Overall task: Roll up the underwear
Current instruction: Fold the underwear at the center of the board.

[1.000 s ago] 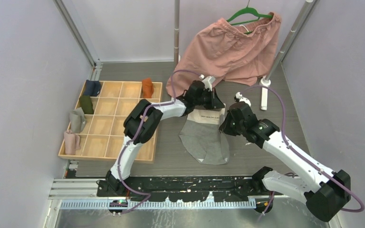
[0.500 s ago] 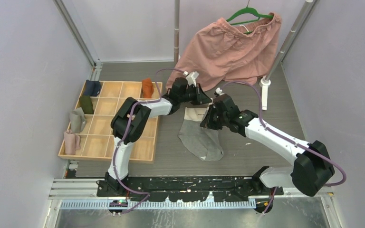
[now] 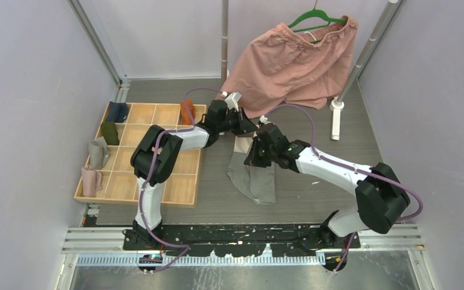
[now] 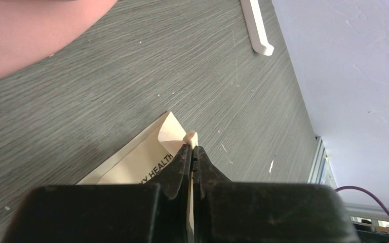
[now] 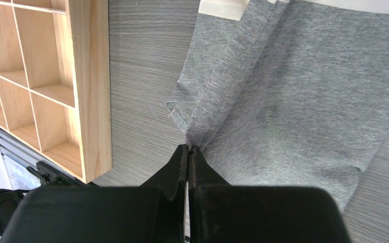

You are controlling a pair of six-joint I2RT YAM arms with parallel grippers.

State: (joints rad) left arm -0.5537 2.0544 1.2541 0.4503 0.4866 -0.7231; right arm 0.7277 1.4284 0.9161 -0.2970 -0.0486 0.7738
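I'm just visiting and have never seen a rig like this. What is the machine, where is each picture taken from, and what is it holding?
These are two robot arms bolted at the near edge of a table, each ending in a two-finger gripper. The wide picture comes from a fixed camera above and behind them; the other two come from a camera on each wrist, looking past its own fingers. On the table lies grey underwear with a cream waistband. The left gripper is shut on the waistband's corner; the right gripper is shut on a fold of the grey cloth. To the left sits a wooden tray of compartments, some holding small folded garments. Pink shorts hang at the back.
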